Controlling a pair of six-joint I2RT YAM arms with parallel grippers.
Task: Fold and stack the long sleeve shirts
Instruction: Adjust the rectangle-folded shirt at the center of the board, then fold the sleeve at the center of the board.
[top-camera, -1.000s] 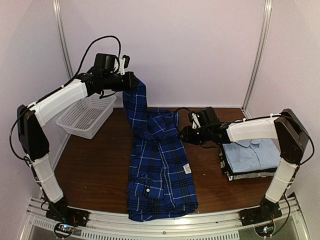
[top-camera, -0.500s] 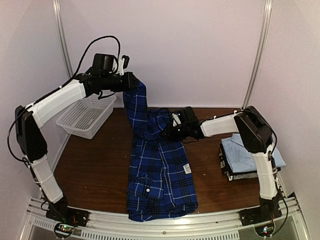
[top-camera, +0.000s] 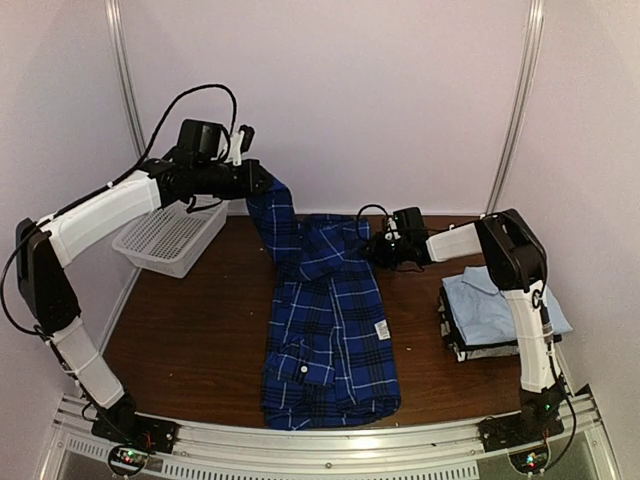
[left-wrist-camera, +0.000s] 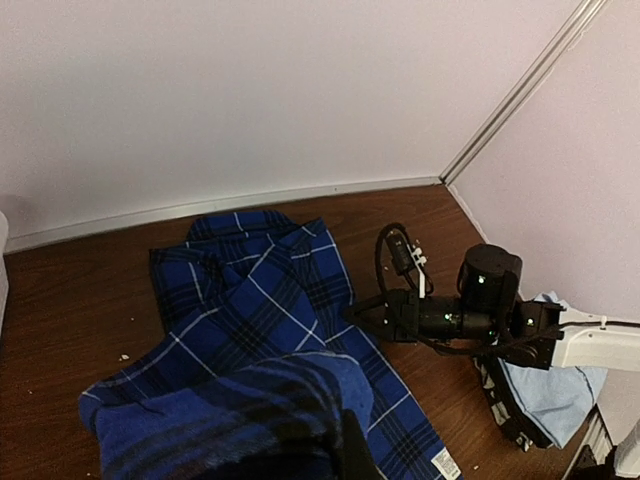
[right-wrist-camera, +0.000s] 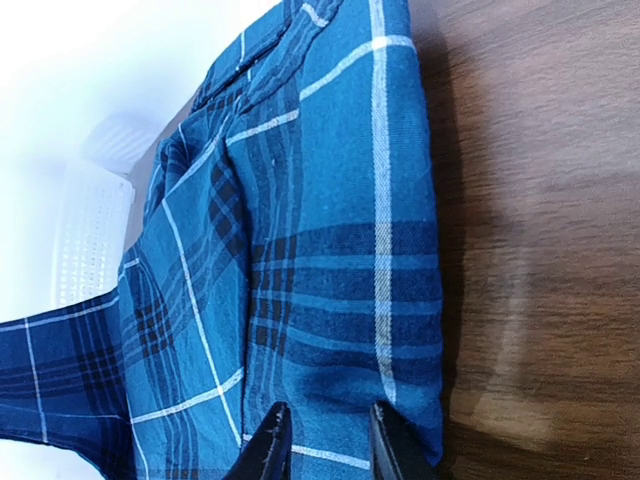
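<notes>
A dark blue-and-black plaid shirt (top-camera: 328, 335) with thin white lines is laid lengthwise down the middle of a brown wooden table (top-camera: 190, 340). Its hem is at the near edge and its collar end is toward the back wall. A long narrow part of it is held up off the table in a steep band that reaches the left gripper (top-camera: 262, 182). That gripper's jaws are clamped on the cloth above the back left of the table. The right gripper (top-camera: 378, 246) is held low at the shirt's right edge, near the collar end. At the right of the table a stack (top-camera: 500, 318) of folded shirts is seen. A plain light blue shirt is on top, with darker and grey layers beneath. The stack is well apart from the plaid shirt.

In the overhead view a small white label (top-camera: 381, 330) is seen near the shirt's right edge, and a cuff with a pale button (top-camera: 300, 368) is seen on its left half. In the left wrist view, rumpled folds are shown around the collar, and the gripped cloth is bunched at the bottom of the frame.

In the right wrist view the right jaws are shown up close. They are set narrowly apart and plaid cloth fills the gap between them. Whether the cloth is pinched cannot be told. The fine weave of the fabric and the grain of the wood are plain there.

A rectangular white plastic lattice basket (top-camera: 170, 235) is set at the back left, beside the raised band.
</notes>
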